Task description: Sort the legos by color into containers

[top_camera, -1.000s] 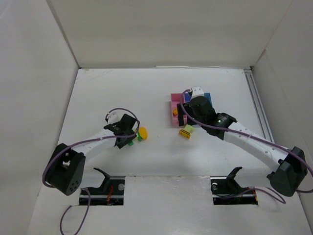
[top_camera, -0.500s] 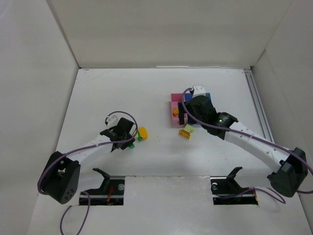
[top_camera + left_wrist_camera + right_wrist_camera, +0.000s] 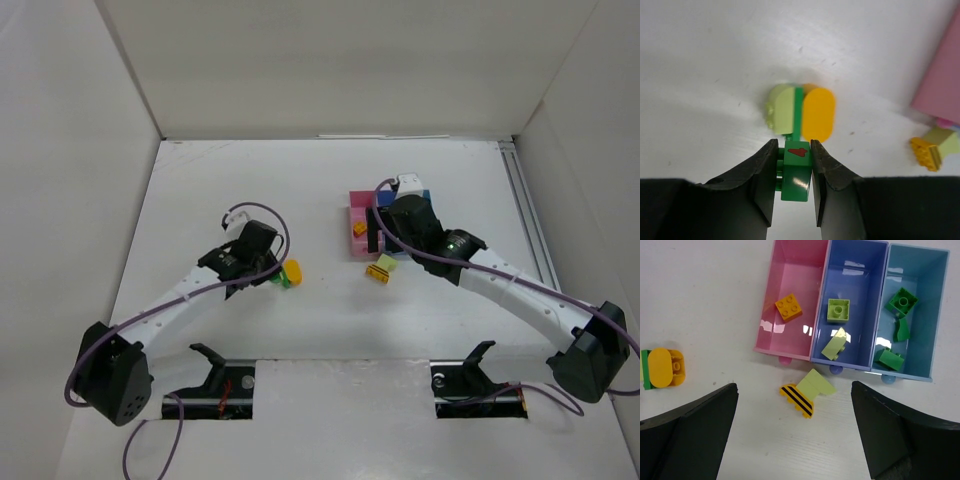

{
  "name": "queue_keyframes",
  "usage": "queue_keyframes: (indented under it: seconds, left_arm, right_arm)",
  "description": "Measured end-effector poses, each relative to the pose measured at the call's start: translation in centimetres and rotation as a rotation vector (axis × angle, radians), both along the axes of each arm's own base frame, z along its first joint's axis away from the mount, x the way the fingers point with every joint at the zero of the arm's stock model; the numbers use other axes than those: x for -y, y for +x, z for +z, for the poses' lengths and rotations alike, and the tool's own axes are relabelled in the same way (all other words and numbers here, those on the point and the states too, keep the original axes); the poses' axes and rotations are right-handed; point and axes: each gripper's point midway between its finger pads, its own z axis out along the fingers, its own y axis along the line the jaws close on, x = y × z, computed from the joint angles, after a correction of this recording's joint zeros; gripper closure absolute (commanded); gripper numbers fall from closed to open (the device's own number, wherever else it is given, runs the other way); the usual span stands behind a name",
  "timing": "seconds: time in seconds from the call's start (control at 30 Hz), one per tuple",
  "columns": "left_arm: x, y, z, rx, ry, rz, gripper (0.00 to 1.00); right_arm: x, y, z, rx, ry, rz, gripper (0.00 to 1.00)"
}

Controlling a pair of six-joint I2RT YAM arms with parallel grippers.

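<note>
So, the left claw (image 3: 793, 150) is clenched on a dark green brick (image 3: 796, 177). A pale green piece (image 3: 780, 109) and an orange piece (image 3: 818, 114) sit on the table below it, well left of the bins. The right claw (image 3: 794, 386) hangs wide open above the bins, gripping nothing. The pink bin (image 3: 790, 270) has one orange brick (image 3: 788, 307), the purple bin (image 3: 855, 270) two pale green ones (image 3: 838, 310), and the light blue bin (image 3: 917, 275) the dark green bits (image 3: 901, 302). A striped yellowish piece (image 3: 807, 392) lies on the table (image 3: 715, 290) just in front of them.
</note>
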Motion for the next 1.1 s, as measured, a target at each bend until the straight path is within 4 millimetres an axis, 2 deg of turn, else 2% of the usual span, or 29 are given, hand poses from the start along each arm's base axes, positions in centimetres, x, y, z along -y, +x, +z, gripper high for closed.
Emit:
queue_keyframes:
  seconds: [0.17, 0.27, 0.4, 0.67, 0.93, 1.1]
  left_arm:
    - [1.3, 3.4, 5.6, 0.149, -0.013, -0.041, 0.91]
    - [2.3, 5.1, 7.4, 0.202, -0.012, -0.073, 0.91]
    - [4.2, 7.0, 7.8, 0.212, 0.009, -0.132, 0.91]
    - [10.5, 9.5, 7.8, 0.216, 0.026, -0.284, 0.91]
    - [14.8, 11.8, 9.2, 0.259, 0.020, -0.368, 0.91]
    - [15.9, 11.8, 10.1, 0.277, 0.010, -0.404, 0.91]
  right_arm:
    - [1.1, 0.7, 0.1, 0.002, 0.008, -0.044, 0.00]
    - [2.5, 1.3, 0.3, 0.004, 0.012, -0.086, 0.00]
    - [4.5, 1.7, 1.0, 0.021, 0.031, -0.142, 0.00]
    - [8.2, 2.0, 1.3, 0.028, 0.048, -0.239, 0.00]
    - [8.5, 2.0, 1.2, 0.021, 0.057, -0.243, 0.00]
    - [8.7, 1.9, 1.7, 0.034, 0.068, -0.241, 0.00]
